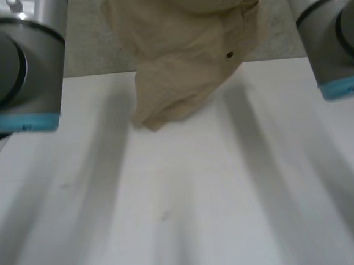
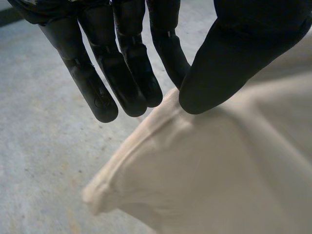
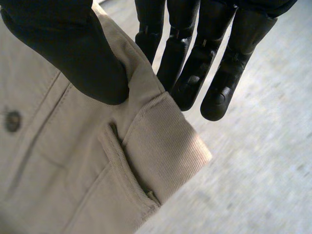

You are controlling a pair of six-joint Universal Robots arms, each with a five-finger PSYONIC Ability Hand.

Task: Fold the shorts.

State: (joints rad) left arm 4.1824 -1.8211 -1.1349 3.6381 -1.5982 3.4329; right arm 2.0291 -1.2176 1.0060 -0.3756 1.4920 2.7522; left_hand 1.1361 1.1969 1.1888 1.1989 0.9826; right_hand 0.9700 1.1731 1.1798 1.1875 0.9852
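Beige shorts (image 1: 186, 52) hang in the air at the far middle of the white table (image 1: 182, 193), their lowest fold just touching the tabletop. In the left wrist view my left hand (image 2: 229, 58) pinches an edge of the shorts (image 2: 209, 170) between thumb and fingers (image 2: 131, 83). In the right wrist view my right hand (image 3: 83, 53) pinches the waistband corner of the shorts (image 3: 97, 161) between thumb and fingers (image 3: 195, 73), beside a belt loop and a button.
My two arms (image 1: 18, 65) (image 1: 335, 34) rise at either side of the table. A pale wall stands behind the table's far edge.
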